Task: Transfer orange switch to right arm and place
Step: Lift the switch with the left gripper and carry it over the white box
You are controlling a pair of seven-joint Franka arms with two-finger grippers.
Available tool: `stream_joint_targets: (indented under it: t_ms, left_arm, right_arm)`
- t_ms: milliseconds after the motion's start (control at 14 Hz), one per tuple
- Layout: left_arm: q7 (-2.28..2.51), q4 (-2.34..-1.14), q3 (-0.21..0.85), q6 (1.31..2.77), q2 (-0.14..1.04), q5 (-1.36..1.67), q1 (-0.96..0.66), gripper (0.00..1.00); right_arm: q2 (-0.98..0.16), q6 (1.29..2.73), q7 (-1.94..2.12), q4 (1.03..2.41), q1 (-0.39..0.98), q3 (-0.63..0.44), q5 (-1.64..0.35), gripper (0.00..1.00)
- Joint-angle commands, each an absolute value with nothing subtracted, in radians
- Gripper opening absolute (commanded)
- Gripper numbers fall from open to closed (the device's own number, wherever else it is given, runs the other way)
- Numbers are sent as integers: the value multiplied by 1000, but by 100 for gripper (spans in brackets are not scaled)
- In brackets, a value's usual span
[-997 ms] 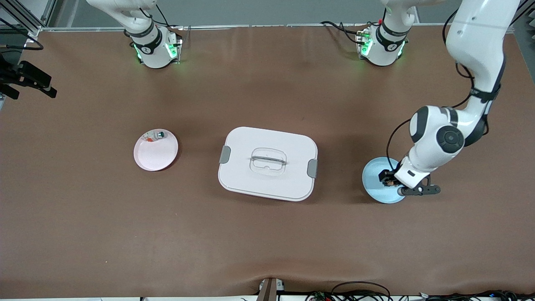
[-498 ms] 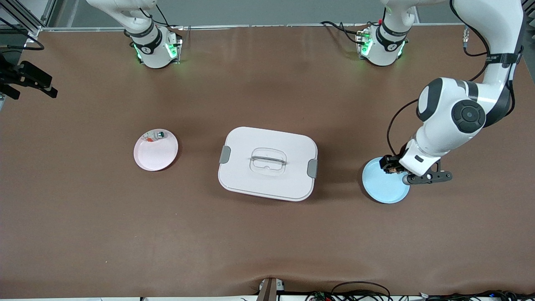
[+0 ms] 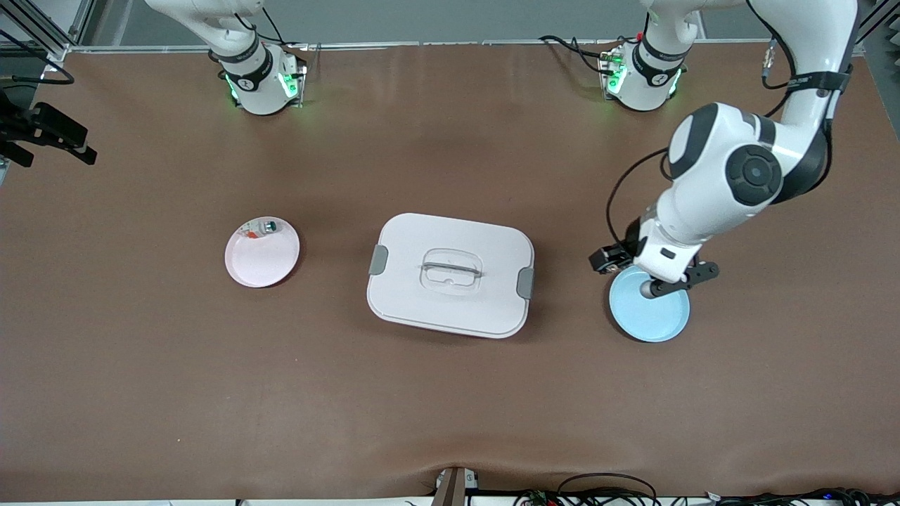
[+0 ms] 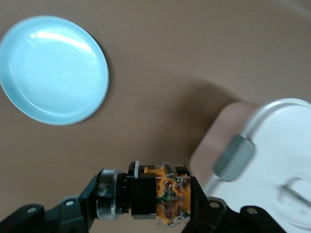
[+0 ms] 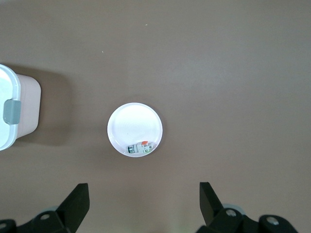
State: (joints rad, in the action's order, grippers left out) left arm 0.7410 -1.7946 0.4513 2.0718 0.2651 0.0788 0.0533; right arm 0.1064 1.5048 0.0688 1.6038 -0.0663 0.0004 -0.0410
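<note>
1. Left gripper (image 4: 146,199): its fingers are clamped on the switch (image 4: 158,196), one on each end of the part. The switch hangs in the air above the worktop (image 3: 450,393), over the edge of the blue plate (image 3: 650,313) that faces the box (image 3: 450,275).
2. Right gripper (image 5: 143,206): fingers spread wide with nothing between them, high above the pink plate (image 5: 134,129). That plate carries a small white-green-red piece (image 5: 141,148), well below the fingers. This arm is waiting.
3. Risk, slip: the part is tiny and fills most of the gap between the left fingers. A jolt in transit could twist it or let it drop onto the worktop or the box lid.
4. Risk, handover: little of the switch stands clear of the left fingers, so the right fingers have scant surface to take. A misaligned approach could knock fingers together or push the part out.
5. Risk, timing: letting go before the right fingers are firmly on would drop the part.
6. Risk, confusion: the piece on the pink plate must not be taken for the switch.
</note>
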Motion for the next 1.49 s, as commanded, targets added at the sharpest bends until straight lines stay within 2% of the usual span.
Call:
stream_joint_targets:
  t_ms: [0, 356, 1068, 1424]
  left_arm:
    - [874, -1735, 501, 2043, 281, 144, 52, 0]
    - [1125, -1648, 569, 2045, 305, 270, 9, 0]
    - [1665, -1375, 568, 2060, 465, 314, -230, 0]
    - [1865, -1358, 565, 2152, 485, 316, -297, 0]
  right_arm:
    - [115, 1511, 68, 1606, -97, 11, -57, 100]
    - [112, 1511, 71, 1595, -94, 15, -58, 100]
    - [109, 1484, 81, 1563, -87, 17, -58, 100]
    - [87, 1437, 80, 1580, -80, 18, -113, 100]
